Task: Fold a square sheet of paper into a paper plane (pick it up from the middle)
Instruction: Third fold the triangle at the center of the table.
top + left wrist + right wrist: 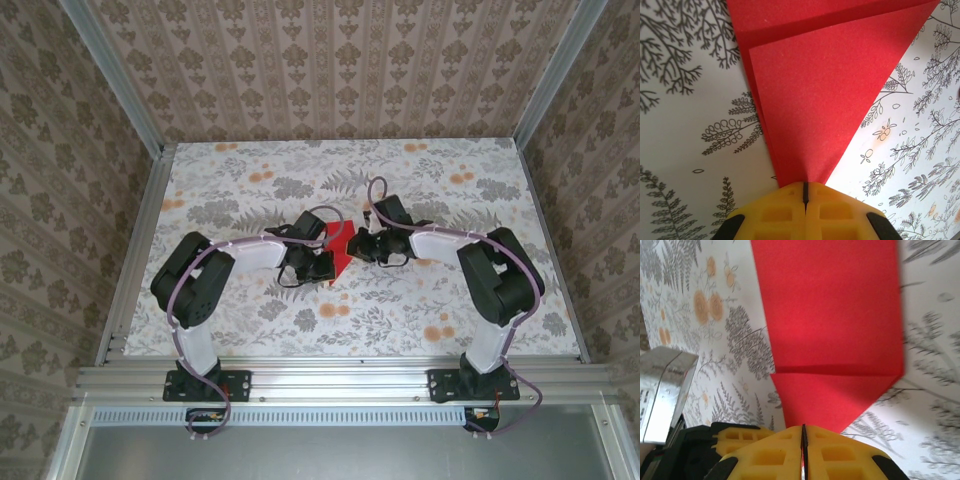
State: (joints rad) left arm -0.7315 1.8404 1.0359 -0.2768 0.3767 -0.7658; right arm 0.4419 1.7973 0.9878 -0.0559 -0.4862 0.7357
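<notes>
Apparently mid-fold: left gripper (805, 194) pinches the red paper (815, 90) between closed fingers (777, 212), right gripper is slightly open near the paper; next likely pressing a crease.

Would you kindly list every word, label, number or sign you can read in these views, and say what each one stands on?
No text here can be read as words or numbers.
On the silver metal block in the right wrist view: faint dark marks on its side, too blurred to read.
On the red paper: plain, no print.
On the table cover: a flower and leaf pattern, no lettering.
</notes>
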